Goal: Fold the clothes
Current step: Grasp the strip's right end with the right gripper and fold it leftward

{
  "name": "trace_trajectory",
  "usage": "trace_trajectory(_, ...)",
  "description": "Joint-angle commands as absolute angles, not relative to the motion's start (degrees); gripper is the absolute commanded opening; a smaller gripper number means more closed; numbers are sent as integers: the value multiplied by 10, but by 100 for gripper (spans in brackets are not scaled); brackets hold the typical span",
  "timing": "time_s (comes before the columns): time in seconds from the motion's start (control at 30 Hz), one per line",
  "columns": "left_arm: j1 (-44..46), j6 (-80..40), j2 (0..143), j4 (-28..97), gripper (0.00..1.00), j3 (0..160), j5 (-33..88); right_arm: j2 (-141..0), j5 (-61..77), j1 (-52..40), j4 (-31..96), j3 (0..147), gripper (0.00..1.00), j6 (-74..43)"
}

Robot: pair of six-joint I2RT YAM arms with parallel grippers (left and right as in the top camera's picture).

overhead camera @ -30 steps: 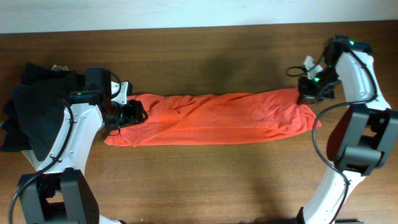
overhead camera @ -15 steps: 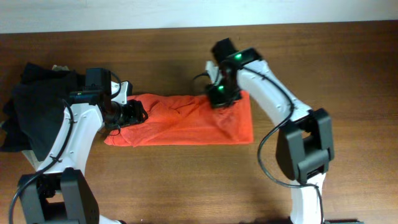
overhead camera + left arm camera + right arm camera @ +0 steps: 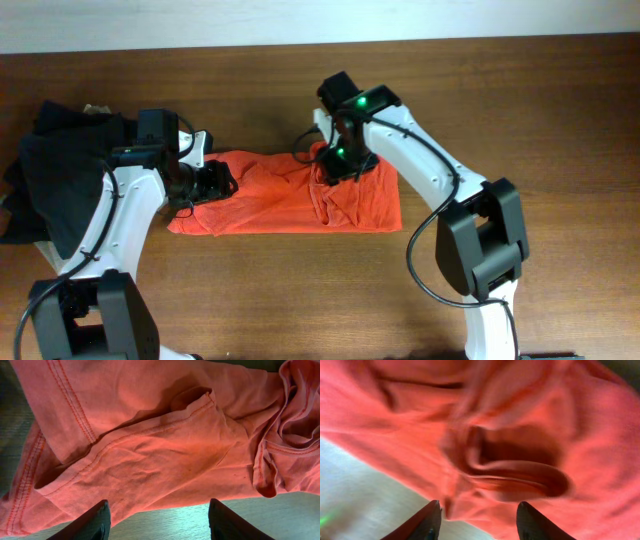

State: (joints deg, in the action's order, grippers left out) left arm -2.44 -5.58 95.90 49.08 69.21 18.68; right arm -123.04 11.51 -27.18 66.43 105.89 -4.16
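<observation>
Since the picture one second back, the right gripper [image 3: 335,165] has crossed from the far right of the table [image 3: 300,300] to near its middle. It brought the right end of the T-shirt [image 3: 270,205] with it, so the garment is now about two-thirds its former length. The left gripper [image 3: 215,183] has not shifted.

Overhead: the T-shirt lies as a band with its long axis running left to right, and its carried end is heaped in loose folds under the right gripper. The left gripper sits over the opposite end, beside the black garments [image 3: 55,175].

Left wrist: the fingers [image 3: 87,522] stand wide apart with bare wood and a hemmed edge between them and nothing held. The cloth spreads away ahead of them.

Right wrist: the picture is blurred. The fingers [image 3: 427,520] are parted and I see no cloth caught between them. A bunched fold lies directly ahead.

Finding: the doubled end is rumpled, not flat. The right arm is directly above that heap and is much the nearer, so I judge that smoothing it, or any regrasp for a further fold along the long axis, falls to that arm. The left would only hold down its own end.
</observation>
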Motion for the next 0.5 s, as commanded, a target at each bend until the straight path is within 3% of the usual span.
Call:
trace_trajectory(0.0, -27, -47, 955, 492, 62, 696, 193, -1222, 62, -255, 668, 1065, 56, -50)
trace_trajectory(0.13, -27, -47, 955, 492, 63, 696, 193, -1223, -52, -255, 659, 1056, 57, -113)
trace_trajectory(0.47, -27, -46, 955, 491, 62, 695, 186, -1262, 95, -268, 632, 1033, 56, -110)
